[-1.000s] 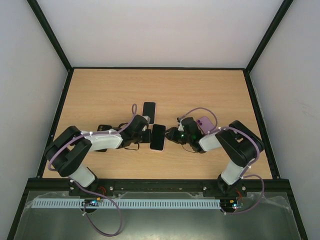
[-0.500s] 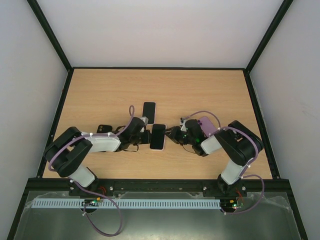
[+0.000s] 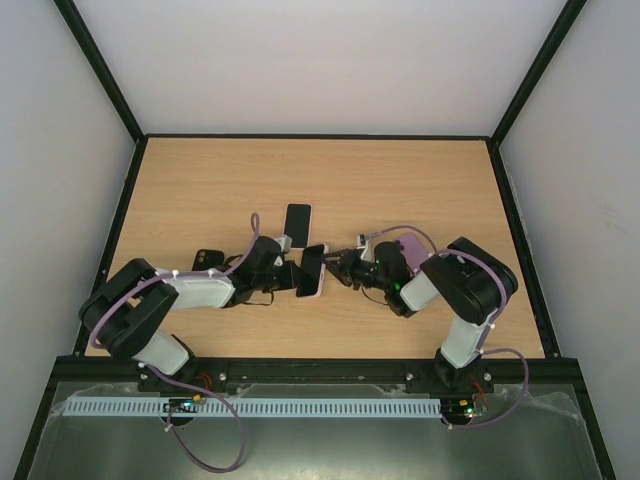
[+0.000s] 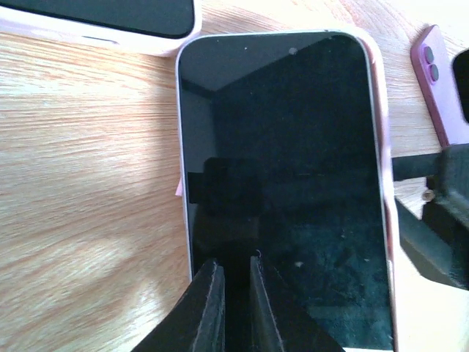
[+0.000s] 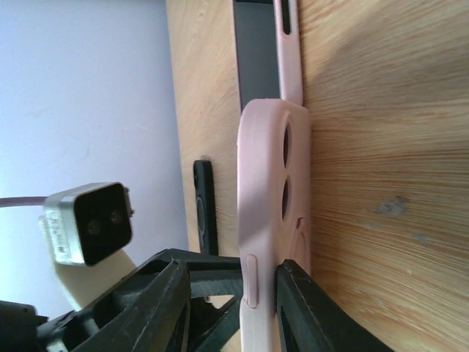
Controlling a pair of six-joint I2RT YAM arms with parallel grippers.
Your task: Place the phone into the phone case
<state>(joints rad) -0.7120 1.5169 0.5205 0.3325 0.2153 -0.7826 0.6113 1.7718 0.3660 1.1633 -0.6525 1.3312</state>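
Note:
The phone [image 4: 282,183] shows its black screen and sits in the pink phone case [image 5: 271,220], whose rim shows along the phone's right side. In the top view, phone and case [image 3: 311,271] are tipped up on one long edge between the two arms. My left gripper [image 4: 231,265] is shut, its fingertips resting on the lower part of the screen. My right gripper [image 5: 229,262] is open around the case's raised side edge. One finger [image 5: 297,301] touches the case's back; the other stands apart from it.
A second phone in a pale pink case [image 3: 298,218] lies just beyond. A purple phone [image 3: 410,243] lies under the right arm, and a small black object [image 3: 207,258] sits by the left arm. The table's black frame [image 3: 128,200] borders the wood.
The phone and case lay flat and now stand tipped up on one long edge. My right gripper has opened wider and moved closer to the case. The left arm shifted slightly left.

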